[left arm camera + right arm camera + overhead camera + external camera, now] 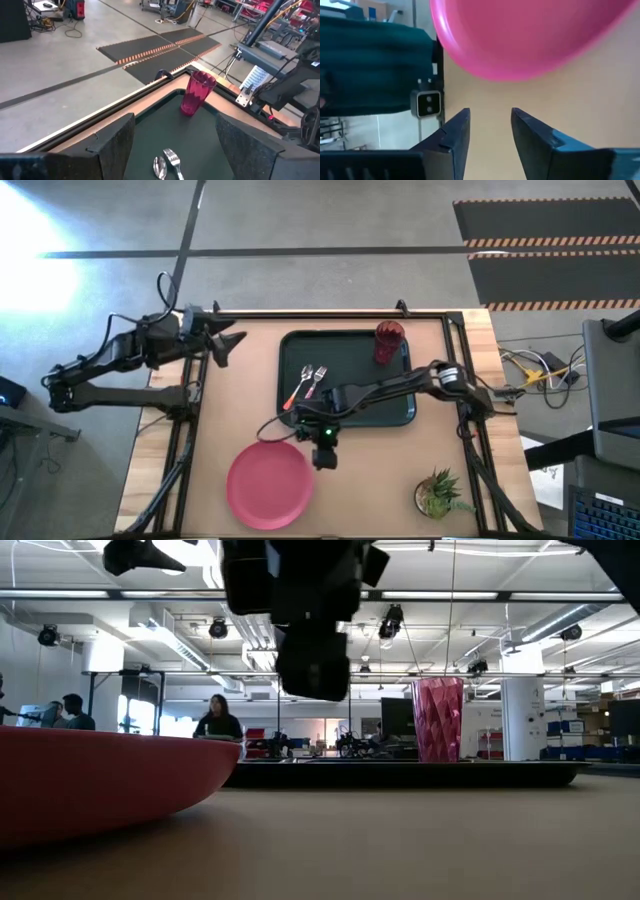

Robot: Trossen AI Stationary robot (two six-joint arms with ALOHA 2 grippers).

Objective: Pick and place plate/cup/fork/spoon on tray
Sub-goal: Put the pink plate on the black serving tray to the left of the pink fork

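**Plate on the bare table, and a flat rim is hard to catch**

My right gripper (324, 457) hangs just off the front edge of the tray (400, 415), over the table and right beside the far rim of the plate (269, 485). In my right wrist view my two fingers (452, 135) stand apart with nothing between them, only the wood of the table (380, 480) showing through the gap, and the plate's pink edge sits just ahead of them. The plate lies flat on the table, wholly off the tray. The cup (389, 342) stands upright in the tray's far right corner, and the fork (318, 381) and spoon (301, 385) lie side by side on the tray's left part. My left gripper (225, 343) waits with its fingers wide apart beyond the tray's left side, holding nothing.

As I judge it, the plate is the one piece left to move, and it is the awkward one. If I come down short of its rim, my fingers close on air or push the plate away across the smooth wood. A thin bite on the lip could let the wide plate tilt and slip out during the lift. When carrying it over, I could clip the tray's raised rim, or set it down on the fork and spoon and knock them. The cup also looks easy to tip if my arm sweeps close.
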